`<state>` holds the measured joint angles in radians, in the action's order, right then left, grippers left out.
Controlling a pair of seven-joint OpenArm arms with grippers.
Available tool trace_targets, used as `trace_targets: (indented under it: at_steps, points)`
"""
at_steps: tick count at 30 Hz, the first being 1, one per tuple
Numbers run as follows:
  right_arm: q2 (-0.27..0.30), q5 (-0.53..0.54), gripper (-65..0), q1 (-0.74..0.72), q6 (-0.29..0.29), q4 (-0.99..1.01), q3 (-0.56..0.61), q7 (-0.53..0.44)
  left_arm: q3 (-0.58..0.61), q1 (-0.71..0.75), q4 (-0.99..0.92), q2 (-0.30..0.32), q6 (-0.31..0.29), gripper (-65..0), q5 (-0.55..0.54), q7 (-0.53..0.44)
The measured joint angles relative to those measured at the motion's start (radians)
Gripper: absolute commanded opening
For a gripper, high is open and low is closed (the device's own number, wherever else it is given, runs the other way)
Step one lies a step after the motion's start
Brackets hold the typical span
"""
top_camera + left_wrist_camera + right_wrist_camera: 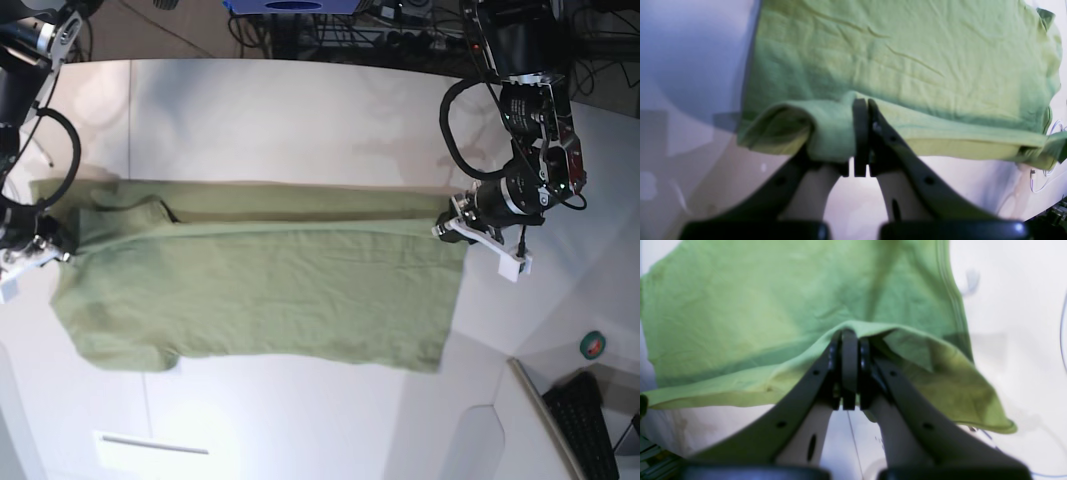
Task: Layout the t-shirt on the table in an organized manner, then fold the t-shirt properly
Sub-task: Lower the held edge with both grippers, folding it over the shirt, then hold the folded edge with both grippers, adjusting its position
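The olive-green t-shirt [260,290] lies spread lengthwise on the white table [300,110], its far long edge turned over toward the middle. My left gripper [447,222] is at the shirt's right end, shut on a lifted fold of the cloth. Up close, the left gripper [862,106] pinches the doubled edge of the t-shirt [907,60]. My right gripper [60,245] is at the left end by the sleeve and collar. In the right wrist view the right gripper [850,336] is shut on a raised fold of the t-shirt [740,306].
A green tape roll [593,346] and a black keyboard [590,420] sit on a lower surface at the right. Cables and equipment crowd the back beyond the table. A white cable [1045,173] lies near the shirt's corner. A thin dark seam [853,440] runs across the tabletop.
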<state>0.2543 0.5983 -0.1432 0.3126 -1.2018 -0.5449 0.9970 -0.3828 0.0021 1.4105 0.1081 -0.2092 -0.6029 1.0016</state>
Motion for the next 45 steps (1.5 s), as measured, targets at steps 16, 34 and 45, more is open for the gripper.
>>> trace_targets:
  at_steps: [16, 34, 45]
  points:
    - [0.009, -0.004, -65.0, -0.031, 0.0, 0.081, 0.071, -0.031, -0.003, -0.043, -0.041, 0.0, 0.0, -65.0, -0.002, -0.047]
    - [0.017, -0.002, -65.0, -0.038, -0.003, 0.085, 0.121, -0.082, -0.008, -0.082, -0.12, -0.002, 0.0, -65.0, 0.0, -0.078]
    - [0.016, -0.003, -65.0, -0.041, -0.003, 0.085, 0.124, -0.082, -0.008, -0.092, -0.121, 0.0, 0.073, -65.0, 0.001, -0.078]
